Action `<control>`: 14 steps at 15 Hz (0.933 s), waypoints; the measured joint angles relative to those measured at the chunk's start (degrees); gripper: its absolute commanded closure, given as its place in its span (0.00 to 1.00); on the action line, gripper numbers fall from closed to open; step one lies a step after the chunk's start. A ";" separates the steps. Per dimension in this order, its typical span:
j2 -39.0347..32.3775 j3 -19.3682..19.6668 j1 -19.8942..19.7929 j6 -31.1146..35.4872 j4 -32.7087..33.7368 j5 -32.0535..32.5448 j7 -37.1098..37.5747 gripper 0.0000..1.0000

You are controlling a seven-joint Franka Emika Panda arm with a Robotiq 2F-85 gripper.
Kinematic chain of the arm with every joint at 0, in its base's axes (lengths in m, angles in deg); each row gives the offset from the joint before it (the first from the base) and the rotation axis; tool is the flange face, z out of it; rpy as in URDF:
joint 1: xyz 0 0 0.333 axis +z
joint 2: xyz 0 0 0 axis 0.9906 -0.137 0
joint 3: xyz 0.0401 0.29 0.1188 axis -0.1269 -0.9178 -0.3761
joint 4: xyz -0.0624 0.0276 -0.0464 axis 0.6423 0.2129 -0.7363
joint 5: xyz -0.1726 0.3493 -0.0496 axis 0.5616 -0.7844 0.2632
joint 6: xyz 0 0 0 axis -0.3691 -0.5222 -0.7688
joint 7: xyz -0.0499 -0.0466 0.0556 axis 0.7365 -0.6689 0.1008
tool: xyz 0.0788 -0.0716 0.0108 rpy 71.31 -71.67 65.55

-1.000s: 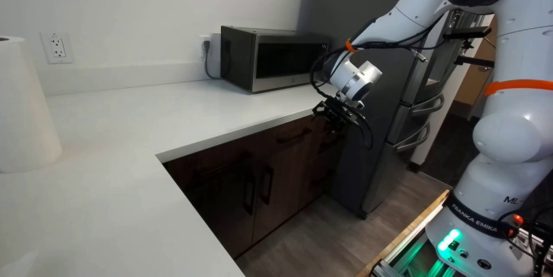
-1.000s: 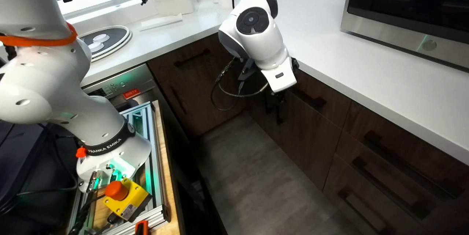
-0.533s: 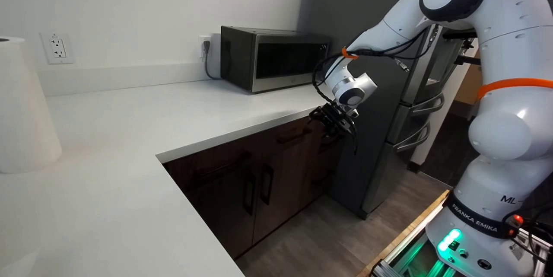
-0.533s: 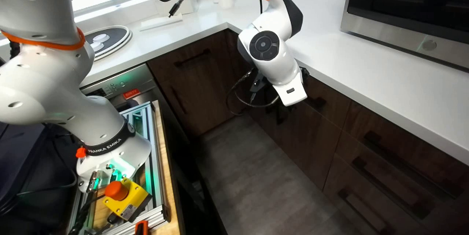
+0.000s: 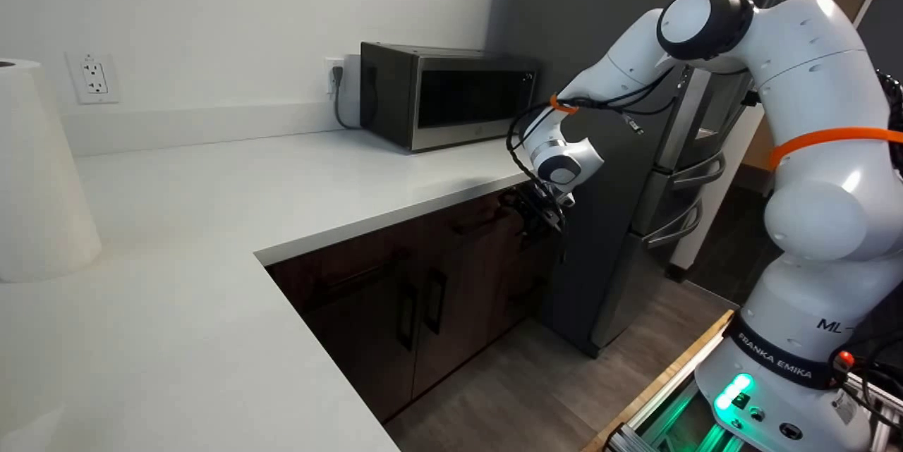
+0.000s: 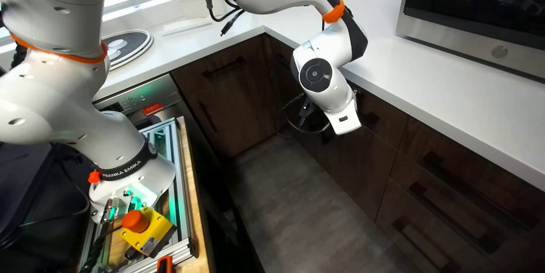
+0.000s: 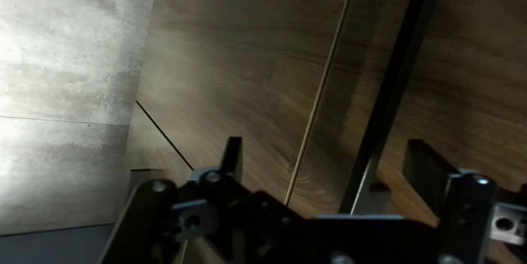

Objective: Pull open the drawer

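The drawer has a dark brown wood front (image 6: 389, 113) and sits flush under the counter edge, so its interior is hidden. Its black bar handle (image 7: 397, 78) runs diagonally in the wrist view; its end also shows in an exterior view (image 6: 369, 119). My gripper (image 7: 323, 148) is open, with one finger (image 7: 232, 155) on each side of the handle's line in the wrist view. I see no contact, and the depth between fingertips and handle is hard to tell. In an exterior view my gripper (image 5: 515, 209) is at the drawer's level; elsewhere the wrist mostly hides it.
The white counter (image 5: 395, 180) overhangs just above my gripper, with a microwave (image 5: 473, 96) on it. Tall cabinet doors with vertical bar handles (image 5: 435, 300) are below. A dark refrigerator (image 5: 600, 240) stands beside the cabinets. More drawers (image 6: 451, 179) are alongside.
The arm has lowered and reached toward the cabinet front. My gripper has come down from the counter edge to the handle's height. The drawer has not moved.
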State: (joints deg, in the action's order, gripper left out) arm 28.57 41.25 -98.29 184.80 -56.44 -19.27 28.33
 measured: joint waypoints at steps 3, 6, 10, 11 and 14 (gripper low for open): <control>-2.98 -0.34 0.29 -0.01 3.01 -1.80 -1.31 0.00; -5.35 -0.55 0.53 -0.01 5.25 -3.19 -2.33 0.00; -6.98 -0.83 0.54 -0.04 5.97 -3.11 -1.28 0.00; -6.97 -0.90 0.53 -0.04 5.89 -2.72 -0.31 0.00; -6.47 -1.12 0.52 -0.04 4.87 -0.16 4.06 0.00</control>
State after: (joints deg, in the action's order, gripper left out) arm 22.10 40.13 -97.76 184.75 -51.57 -19.42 32.39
